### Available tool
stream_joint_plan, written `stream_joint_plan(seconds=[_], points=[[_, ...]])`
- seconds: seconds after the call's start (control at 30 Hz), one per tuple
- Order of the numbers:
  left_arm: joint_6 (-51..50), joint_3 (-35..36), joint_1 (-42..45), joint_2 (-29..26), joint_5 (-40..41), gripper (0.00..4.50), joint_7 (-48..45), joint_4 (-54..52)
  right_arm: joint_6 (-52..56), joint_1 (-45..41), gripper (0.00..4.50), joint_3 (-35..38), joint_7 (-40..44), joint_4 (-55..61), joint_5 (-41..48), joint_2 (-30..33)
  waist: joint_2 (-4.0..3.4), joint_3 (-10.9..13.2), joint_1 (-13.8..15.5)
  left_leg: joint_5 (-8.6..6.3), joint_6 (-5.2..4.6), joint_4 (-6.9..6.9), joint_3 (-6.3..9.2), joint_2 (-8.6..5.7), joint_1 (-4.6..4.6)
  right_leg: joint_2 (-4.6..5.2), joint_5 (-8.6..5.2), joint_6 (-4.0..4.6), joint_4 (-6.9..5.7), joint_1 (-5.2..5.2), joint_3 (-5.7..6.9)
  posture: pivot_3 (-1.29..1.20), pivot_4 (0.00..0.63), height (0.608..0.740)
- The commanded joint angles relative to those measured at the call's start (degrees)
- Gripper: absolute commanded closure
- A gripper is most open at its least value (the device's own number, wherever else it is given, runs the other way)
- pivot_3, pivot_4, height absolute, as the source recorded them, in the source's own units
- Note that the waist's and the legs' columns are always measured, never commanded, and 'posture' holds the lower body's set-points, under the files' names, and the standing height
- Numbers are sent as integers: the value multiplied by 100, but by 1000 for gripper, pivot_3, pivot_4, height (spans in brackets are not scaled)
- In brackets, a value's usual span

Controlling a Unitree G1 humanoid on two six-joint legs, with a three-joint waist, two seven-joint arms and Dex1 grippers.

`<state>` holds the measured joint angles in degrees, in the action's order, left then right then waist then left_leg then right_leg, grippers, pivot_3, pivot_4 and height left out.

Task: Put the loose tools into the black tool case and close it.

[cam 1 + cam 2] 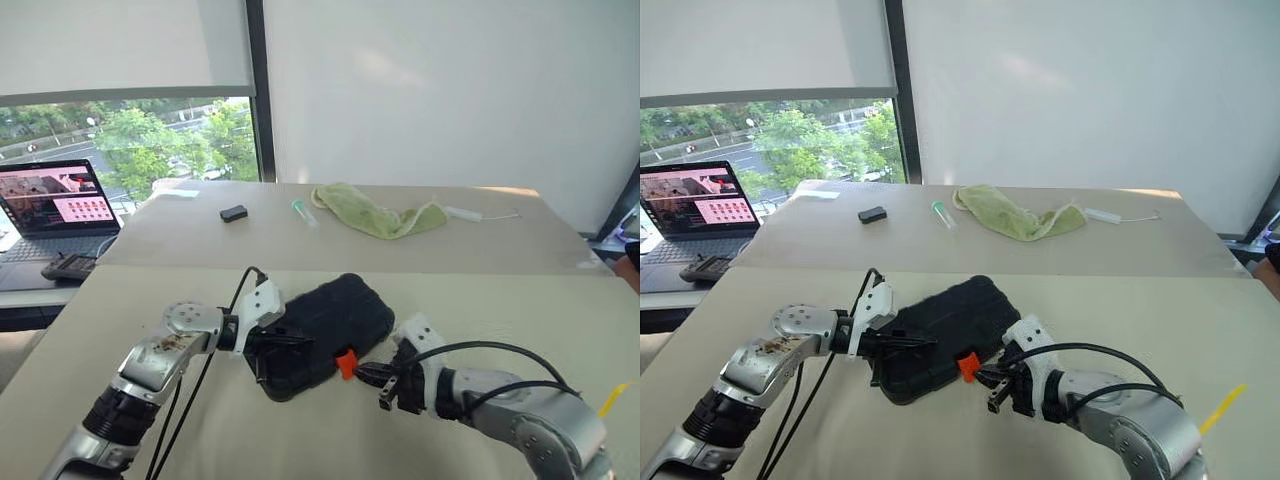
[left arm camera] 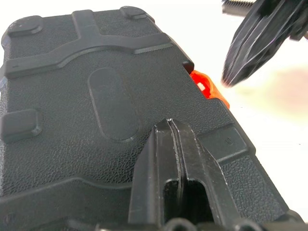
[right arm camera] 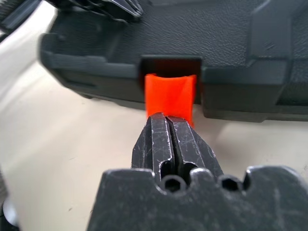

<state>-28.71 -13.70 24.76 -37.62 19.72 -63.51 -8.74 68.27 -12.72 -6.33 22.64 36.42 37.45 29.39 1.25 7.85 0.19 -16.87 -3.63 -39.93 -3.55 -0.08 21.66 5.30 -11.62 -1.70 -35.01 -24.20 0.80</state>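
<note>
The black tool case lies closed on the near part of the beige table, lid down, with its orange latch sticking out from the near right edge. The left gripper has its 2 fingers pressed together and rests them on the case's left end. The right gripper, fingers also pressed together, points at the latch with its tips against it. Farther off lie a green cloth and a small black box; a laptop stands at far left.
</note>
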Motion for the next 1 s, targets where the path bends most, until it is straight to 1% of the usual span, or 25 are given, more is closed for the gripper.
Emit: stream_joint_plan(seconds=[0.03, 0.17, 0.3, 0.37, 0.4, 0.47, 0.5, 0.57, 0.6, 0.63, 0.67, 0.7, 0.73, 0.77, 0.8, 0.83, 0.9, 0.93, 0.97, 1.0], points=[[-238, -374, -261, -12, -251, 4500, 25, 211, -429, -251, 4477, -259, 95, -450, -348, 29, 3, -2, -1, 0, 0, 0, 1, 1, -2, -1, 0, 0, 0, 2, 2, 0, 150, 740], [-239, -372, -270, 4, -240, 4500, 46, 197, -740, -483, 4477, -368, 257, -814, -543, -16, 2, -1, -2, 1, 1, -1, -1, 1, -1, 0, 0, 1, -2, 1, -1, 0, 150, 740], [-160, -361, -318, 38, -253, 4500, 80, 176, -790, -644, 4477, -304, 407, -861, -491, -135, 2, -1, -32, 1, 1, 0, 0, 2, -2, -3, 0, 1, -2, 1, -1, 0, 150, 740], [-20, -347, -355, 69, -283, 4500, 109, 156, -847, -612, 4477, -308, 509, -767, -501, -100, 2, -1, -52, 2, 3, 0, 0, 4, -2, -3, 1, 2, -4, 0, -2, 0, 150, 740], [72, -250, -401, 108, -237, 4500, 154, 105, -952, -490, 4477, -281, 588, -599, -544, 25, 2, -1, -59, 2, 3, 0, 0, 4, -3, -3, 1, 2, -5, 0, -2, 0, 150, 740], [372, 229, -616, 343, -67, 4500, 570, -165, -1452, 51, 4477, 192, 741, -176, -680, 352, -7, 1, -52, 2, 3, 1, 0, 3, 0, -1, 1, 2, -5, -4, -2, 0, 150, 740], [274, 502, -687, 469, 205, 4500, 690, -293, -1729, 351, 3898, 503, 875, 26, -661, 482, -9, 1, -38, 2, 2, 6, 1, 2, 5, 5, 1, 1, -2, -7, -2, 0, 150, 740], [-318, 1120, -802, 546, 1018, 3985, 754, -625, -2274, 1058, 3503, 1286, 1190, 435, -610, 707, -6, 2, 6, -3, -4, 7, 1, 2, 9, 13, -4, -8, -1, -7, -1, 0, 150, 740], [-482, 1442, -862, 631, 1349, 3905, 895, -761, -2472, 1370, 3176, 1620, 1325, 570, -591, 803, -6, 2, 29, -4, -6, 6, 3, 2, 22, 14, -6, -11, 1, -13, 4, 0, 150, 740], [-585, 1648, -904, 685, 1554, 3415, 1030, -857, -2617, 1582, 2728, 1829, 1408, 636, -574, 862, -5, 3, 38, -4, -6, 6, 5, 2, 37, 13, -6, -13, 3, -23, 6, 0, 150, 740], [-609, 1817, -1074, 614, 1679, 3119, 1041, -1060, -2821, 1892, 2417, 2100, 1561, 736, -589, 942, 1, 7, 41, -4, -7, 5, 6, 2, 38, 13, -9, -18, 3, -24, 6, 0, 150, 740], [-678, 1996, -1285, 506, 1755, 2713, 1085, -1248, -3018, 2220, 2012, 2388, 1726, 815, -583, 995, 5, 10, 35, -4, -6, 3, 6, 2, 38, 12, -9, -18, 3, -23, 7, 0, 150, 740], [-762, 2198, -1504, 382, 1848, 2437, 1100, -1396, -3170, 2526, 1750, 2667, 1883, 885, -551, 1025, 5, 10, 27, -4, -6, 2, 6, 2, 42, 11, -9, -18, 4, -27, 6, 0, 150, 740], [-841, 2440, -1793, 210, 1931, 2004, 1070, -1534, -3328, 2864, 1343, 2946, 2048, 941, -551, 1052, 5, 10, 18, -5, -5, 4, 5, 2, 36, 11, -10, -18, 4, -22, 3, 0, 150, 740], [-891, 2621, -1989, 91, 2000, 1565, 1070, -1601, -3445, 3094, 934, 3116, 2174, 951, -548, 1082, 4, 10, 11, -7, -3, 6, 5, 3, 31, 11, -12, -17, 5, -19, 2, 0, 150, 740], [-918, 2787, -2162, -9, 2060, 1306, 1075, -1648, -3554, 3288, 691, 3241, 2292, 956, -551, 1105, 3, 11, 10, -8, -2, 8, 5, 4, 26, 11, -13, -15, 5, -17, 2, 0, 150, 740], [-857, 3236, -2737, -292, 2065, 648, 921, -1740, -3748, 3736, 30, 3600, 2562, 962, -479, 1099, 4, 14, 19, -10, -3, 8, 4, 4, 21, 14, -14, -13, 3, -14, 2, 0, 150, 740], [-809, 3420, -2994, -389, 2046, 219, 867, -1774, -3789, 3918, 0, 3750, 2683, 964, -404, 1098, 3, 14, 24, -10, -2, 5, 4, 5, 20, 12, -15, -12, 3, -14, 1, 0, 150, 740], [-710, 3574, -3243, -472, 1978, 76, 827, -1794, -3901, 4069, 0, 3879, 2782, 940, -417, 1100, 3, 15, 35, -10, -1, 6, 4, 7, 13, 14, -21, -6, 3, -9, 1, 0, 150, 740], [-647, 3695, -3423, -513, 1942, 76, 832, -1786, -3999, 4163, 0, 3978, 2859, 897, -419, 1096, 3, 16, 46, -10, -1, 6, 4, 10, 5, 15, -31, 10, 3, -3, 0, 0, 150, 740]])
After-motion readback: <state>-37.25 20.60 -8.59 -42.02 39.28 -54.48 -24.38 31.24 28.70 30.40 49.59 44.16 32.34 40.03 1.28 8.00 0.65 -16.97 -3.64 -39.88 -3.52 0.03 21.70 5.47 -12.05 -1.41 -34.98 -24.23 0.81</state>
